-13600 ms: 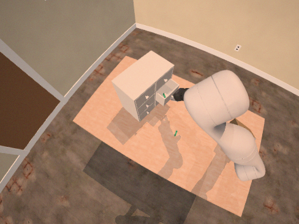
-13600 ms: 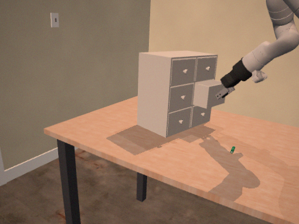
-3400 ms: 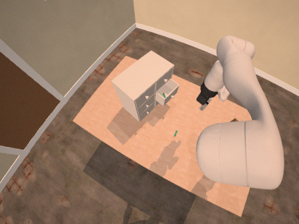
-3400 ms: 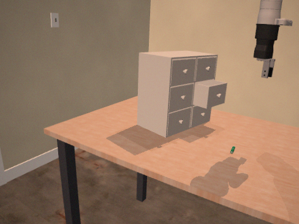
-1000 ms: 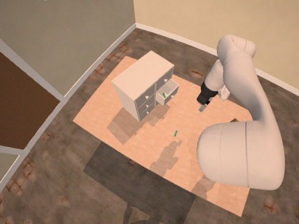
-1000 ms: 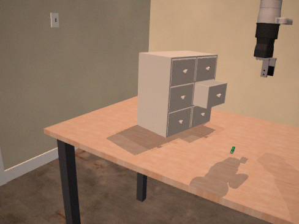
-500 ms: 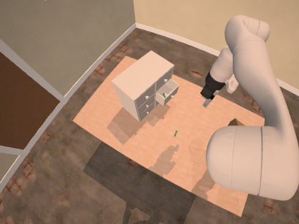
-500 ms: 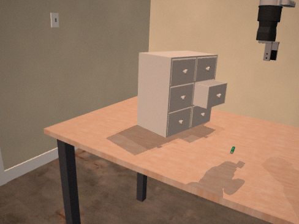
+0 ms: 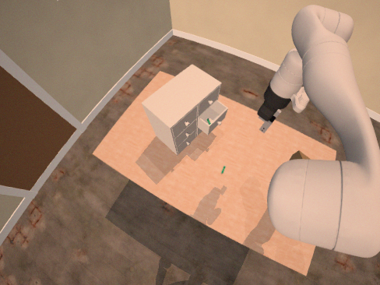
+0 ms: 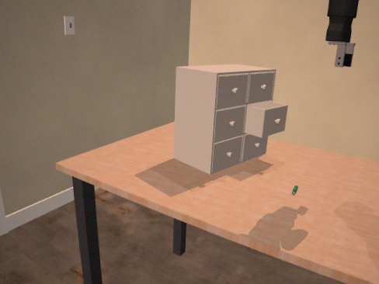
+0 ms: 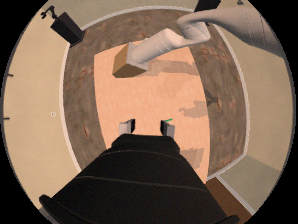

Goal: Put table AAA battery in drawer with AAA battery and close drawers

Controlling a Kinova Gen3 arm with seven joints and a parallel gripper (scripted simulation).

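Gripper (image 9: pixel 270 121) (image 10: pixel 344 56) (image 11: pixel 147 124) hovering right of open drawer (image 9: pixel 216 119) (image 10: pixel 266 119), jaws released; likely starting pickup, next needing lowering over table battery (image 9: pixel 223 170) (image 10: pixel 295 190) (image 11: pixel 168 120).

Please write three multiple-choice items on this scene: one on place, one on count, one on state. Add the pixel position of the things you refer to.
1. Which drawer stands open?
A) top left
B) middle right
C) bottom left

2. How many drawers has the chest?
A) four
B) five
C) six

3. How is the gripper?
A) open, holding nothing
B) shut on a battery
C) shut, empty

1 B: the middle right drawer (image 9: pixel 223 116) (image 10: pixel 275 121) sticks out.
2 C: the chest (image 9: pixel 181 91) (image 10: pixel 195 116) shows three rows of two.
3 A: the gripper (image 9: pixel 270 122) (image 10: pixel 344 60) (image 11: pixel 147 124) has its fingers apart, nothing between.
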